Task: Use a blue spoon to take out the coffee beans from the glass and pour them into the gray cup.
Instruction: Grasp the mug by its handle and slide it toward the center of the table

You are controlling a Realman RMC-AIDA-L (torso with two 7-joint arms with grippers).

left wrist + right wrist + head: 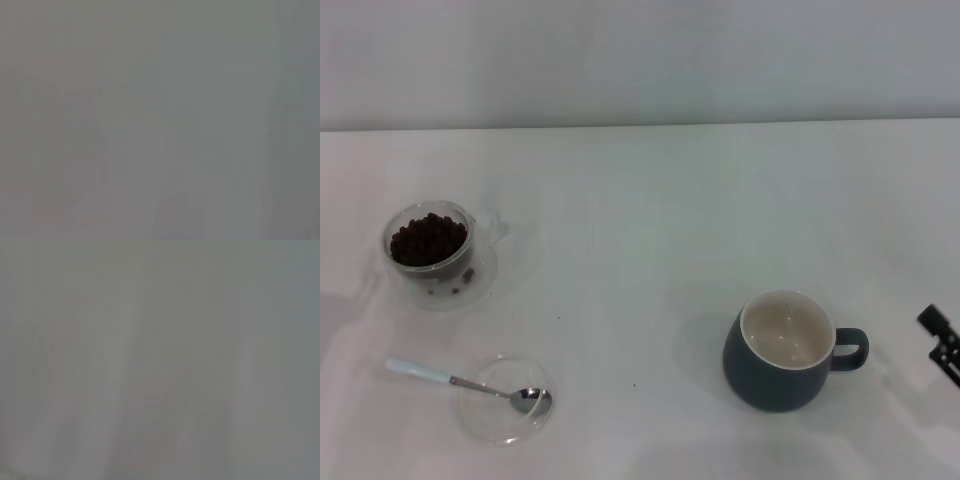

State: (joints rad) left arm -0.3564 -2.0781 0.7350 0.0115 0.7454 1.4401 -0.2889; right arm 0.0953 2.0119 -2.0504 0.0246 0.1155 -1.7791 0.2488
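Glass (432, 255): far left, we see the coffee beans (427, 239) inside but for a few on the saucer under it, none scooped.
Spoon: the blue spoon (470, 384) lies near it, bowl on a clear dish (503, 420), untouched.
Cup: the gray cup (782, 352) stands right, empty.
Claw: right gripper (942, 340) just beyond the cup, well apart from the spoon; we cannot tell its opening. Left gripper unseen.
Progress: everything remains, we judge.

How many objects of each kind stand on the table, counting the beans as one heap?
Gray cup: 1
Glass with coffee beans: 1
Heap of coffee beans: 1
Blue spoon: 1
Flat clear dish under the spoon's bowl: 1
Clear saucer under the glass: 1
Total: 6
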